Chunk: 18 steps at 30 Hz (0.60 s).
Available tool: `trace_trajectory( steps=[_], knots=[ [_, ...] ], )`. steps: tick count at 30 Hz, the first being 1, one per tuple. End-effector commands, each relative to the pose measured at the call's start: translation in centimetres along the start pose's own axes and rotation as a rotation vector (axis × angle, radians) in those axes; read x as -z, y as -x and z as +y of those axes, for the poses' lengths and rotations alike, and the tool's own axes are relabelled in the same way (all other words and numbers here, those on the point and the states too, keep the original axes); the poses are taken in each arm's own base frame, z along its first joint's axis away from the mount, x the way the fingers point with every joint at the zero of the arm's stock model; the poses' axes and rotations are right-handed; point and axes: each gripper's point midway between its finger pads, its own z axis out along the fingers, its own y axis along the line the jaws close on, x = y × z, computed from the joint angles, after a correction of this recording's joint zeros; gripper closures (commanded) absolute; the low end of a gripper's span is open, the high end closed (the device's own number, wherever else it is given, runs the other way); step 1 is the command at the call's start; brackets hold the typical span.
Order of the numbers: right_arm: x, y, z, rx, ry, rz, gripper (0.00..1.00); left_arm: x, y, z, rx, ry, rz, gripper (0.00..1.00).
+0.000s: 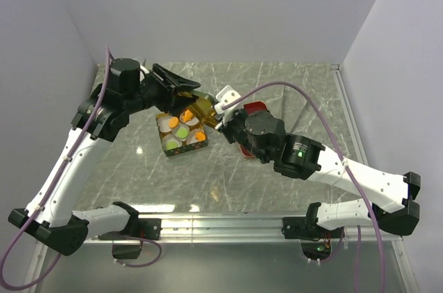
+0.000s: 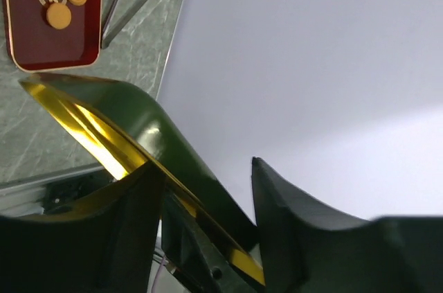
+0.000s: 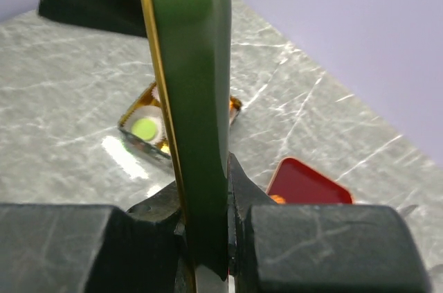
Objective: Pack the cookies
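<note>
An open box point(image 1: 168, 152) holds white paper cups with cookies, green point(image 1: 181, 131) and orange point(image 1: 187, 114). A green lid with a gold inside point(image 1: 201, 107) hangs tilted above the box's far right corner. My right gripper point(image 1: 218, 118) is shut on the lid's edge point(image 3: 194, 99). My left gripper point(image 1: 188, 99) has the lid point(image 2: 138, 127) across its gap and is still closing. A red tray point(image 2: 52, 43) holds three orange cookies point(image 2: 59, 16). In the right wrist view the box point(image 3: 130, 121) and a green cookie point(image 3: 145, 127) show behind the lid.
The red tray point(image 1: 256, 107) lies right of the box, mostly under my right arm; it also shows in the right wrist view point(image 3: 308, 183). Metal tongs point(image 2: 131, 2) lie beside the tray. White walls close the table at the back and sides.
</note>
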Motion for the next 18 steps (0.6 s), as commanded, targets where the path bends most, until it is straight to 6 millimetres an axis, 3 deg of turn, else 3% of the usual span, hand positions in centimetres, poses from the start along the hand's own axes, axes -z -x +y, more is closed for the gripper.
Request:
trace_trajectory(
  steps=[1, 7, 11, 14, 15, 18],
  knots=[
    [0.4, 3.3, -0.8, 0.012, -0.046, -0.130, 0.92, 0.6, -1.2, -1.0, -0.065, -0.069, 0.075, 0.47],
    [0.2, 2.7, -0.5, 0.079, -0.057, -0.127, 0.90, 0.2, -0.9, -0.7, -0.099, -0.040, 0.077, 0.72],
    [0.6, 2.9, -0.5, 0.109, -0.067, -0.145, 0.82, 0.0, -0.6, -0.4, -0.096, -0.044, 0.083, 0.81],
    [0.9, 2.8, -0.5, 0.159, -0.083, -0.145, 0.57, -0.1, -0.5, 0.0, -0.096, -0.041, 0.089, 0.85],
    [1.0, 2.9, -0.6, 0.175, -0.089, -0.148, 0.40, 0.0, -0.5, 0.1, -0.100, -0.041, 0.094, 0.86],
    [1.3, 2.7, -1.0, 0.185, -0.104, -0.153, 0.22, -0.1, -0.2, 0.4, -0.104, -0.033, 0.093, 0.90]
  ],
)
